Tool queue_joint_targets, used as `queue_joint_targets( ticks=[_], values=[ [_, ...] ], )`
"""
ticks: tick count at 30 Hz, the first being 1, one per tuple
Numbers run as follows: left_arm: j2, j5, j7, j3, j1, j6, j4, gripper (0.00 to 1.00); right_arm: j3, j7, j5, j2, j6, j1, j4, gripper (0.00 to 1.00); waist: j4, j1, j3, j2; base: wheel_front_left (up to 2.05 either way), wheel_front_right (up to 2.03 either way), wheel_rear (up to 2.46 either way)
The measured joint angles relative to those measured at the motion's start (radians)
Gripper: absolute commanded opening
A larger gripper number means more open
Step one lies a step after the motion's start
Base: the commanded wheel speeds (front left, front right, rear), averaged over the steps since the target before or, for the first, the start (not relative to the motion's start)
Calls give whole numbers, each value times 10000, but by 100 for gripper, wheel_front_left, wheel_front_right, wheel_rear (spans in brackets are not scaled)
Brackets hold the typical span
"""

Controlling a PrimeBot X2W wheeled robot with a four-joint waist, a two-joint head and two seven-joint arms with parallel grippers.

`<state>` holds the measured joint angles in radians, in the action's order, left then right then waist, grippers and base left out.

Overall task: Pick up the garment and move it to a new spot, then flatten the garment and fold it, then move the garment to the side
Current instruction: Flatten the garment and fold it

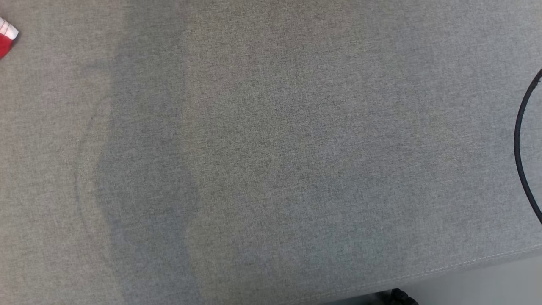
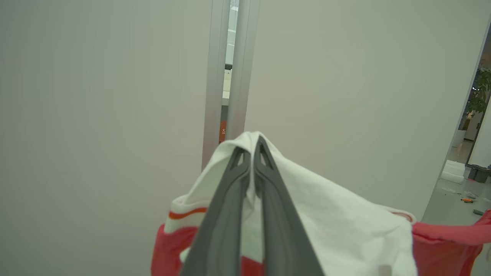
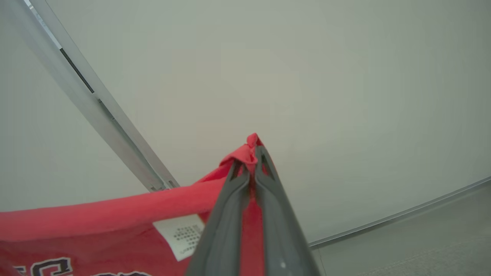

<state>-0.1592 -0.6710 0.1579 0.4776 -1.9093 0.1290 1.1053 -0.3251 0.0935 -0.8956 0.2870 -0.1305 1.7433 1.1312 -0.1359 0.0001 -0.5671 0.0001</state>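
The garment (image 2: 337,226) is red with white parts and dark lettering, and it hangs in the air between both arms. My left gripper (image 2: 253,147) is shut on a white fold of it, with red cloth trailing off to the right. My right gripper (image 3: 254,151) is shut on a red edge of the garment (image 3: 96,226), near a white label (image 3: 182,235). A small red and white corner of the garment (image 1: 6,38) shows at the head view's upper left edge, over the grey fabric surface (image 1: 271,161).
A thin black cable (image 1: 520,144) curves over the grey surface at the right edge. The surface's seamed front edge (image 1: 444,267) runs along the lower right, with pale floor beyond. Both wrist views face pale wall panels with a metal frame (image 2: 226,80).
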Motion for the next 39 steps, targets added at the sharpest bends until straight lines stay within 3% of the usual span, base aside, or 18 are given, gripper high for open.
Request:
queue_joint_targets(
  ticks=[7, 14, 20, 24, 33, 39],
  values=[
    [23, -370, 297, 320, 218, 0, -105, 0, -217, 353, -130, -59, 0, -156, 73, 0, 38, 0, 158, 0, 0, 0, 0],
    [-523, -1331, 788, 813, 2855, 2, -1133, 0, -736, 694, -732, -230, 0, -2259, -779, 0, 33, 0, 755, 0, 0, 0, 0],
    [-997, -1837, 1001, 702, 6153, 2, -2516, 0, -1342, 846, -1350, 121, 0, -4990, -1925, 0, 117, -1, 1493, 0, 0, 0, 0],
    [-1218, -1801, 1041, -61, 8617, -157, -4075, 0, -1712, 968, -1801, 364, -2, -7014, -2780, 0, 244, -1, 2025, 0, 0, 0, 0],
    [-905, -1197, 1045, -1450, 14217, -1083, -7478, 0, -1758, 1313, -2997, 734, -2, -11116, -4527, 0, 572, -2, 3154, 0, 0, 0, 0],
    [-554, -974, 1058, -1708, 16967, -1394, -8577, 0, -1442, 1478, -3340, 892, -2, -13129, -5149, 0, 677, -2, 3727, 0, 0, 0, 0]
  ],
)
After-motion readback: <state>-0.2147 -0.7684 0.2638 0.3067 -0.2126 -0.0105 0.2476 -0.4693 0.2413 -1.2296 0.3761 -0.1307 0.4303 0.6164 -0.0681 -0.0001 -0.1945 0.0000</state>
